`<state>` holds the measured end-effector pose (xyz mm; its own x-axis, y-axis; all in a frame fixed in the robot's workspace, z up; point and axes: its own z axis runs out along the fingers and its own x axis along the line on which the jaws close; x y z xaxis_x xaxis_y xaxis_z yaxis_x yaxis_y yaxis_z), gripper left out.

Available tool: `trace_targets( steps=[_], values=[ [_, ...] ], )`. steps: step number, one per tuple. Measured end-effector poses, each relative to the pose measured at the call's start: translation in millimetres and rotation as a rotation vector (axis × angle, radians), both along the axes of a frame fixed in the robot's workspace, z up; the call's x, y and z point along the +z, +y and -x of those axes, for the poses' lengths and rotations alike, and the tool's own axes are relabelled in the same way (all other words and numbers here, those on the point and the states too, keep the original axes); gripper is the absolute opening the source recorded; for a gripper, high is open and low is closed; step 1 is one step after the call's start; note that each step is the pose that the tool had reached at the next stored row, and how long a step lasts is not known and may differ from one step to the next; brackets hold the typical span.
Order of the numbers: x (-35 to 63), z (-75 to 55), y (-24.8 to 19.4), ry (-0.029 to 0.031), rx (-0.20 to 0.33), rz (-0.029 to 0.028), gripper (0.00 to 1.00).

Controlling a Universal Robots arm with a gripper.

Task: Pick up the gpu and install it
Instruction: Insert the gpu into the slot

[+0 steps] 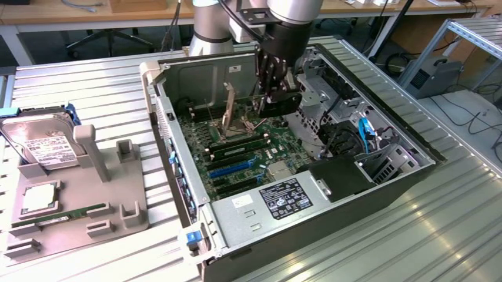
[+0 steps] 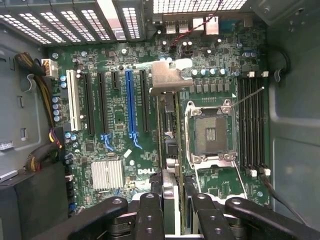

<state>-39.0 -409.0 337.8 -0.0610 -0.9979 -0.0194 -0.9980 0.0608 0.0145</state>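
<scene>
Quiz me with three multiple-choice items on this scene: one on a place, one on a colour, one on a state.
1. The hard drive lies: A) on the grey fixture beside the computer case; B) inside the case; C) on the floor.
2. Between the motherboard's black slots, one long slot is: A) red; B) blue; C) yellow.
3. The gripper is: A) open, empty; B) shut on the gpu; C) shut on a screwdriver.
Key: 1 A, it sits on the fixture at the exterior view's left; 2 B, the wrist view shows it blue; 3 B, the gpu stands edge-on between the fingers.
</scene>
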Motion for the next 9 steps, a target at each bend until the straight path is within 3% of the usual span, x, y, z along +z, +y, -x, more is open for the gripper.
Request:
trace_targets(
  steps=[9],
  values=[
    [-0.4,0.5,-2.9,0.0000,0.000,-0.0001,0.27]
  ],
)
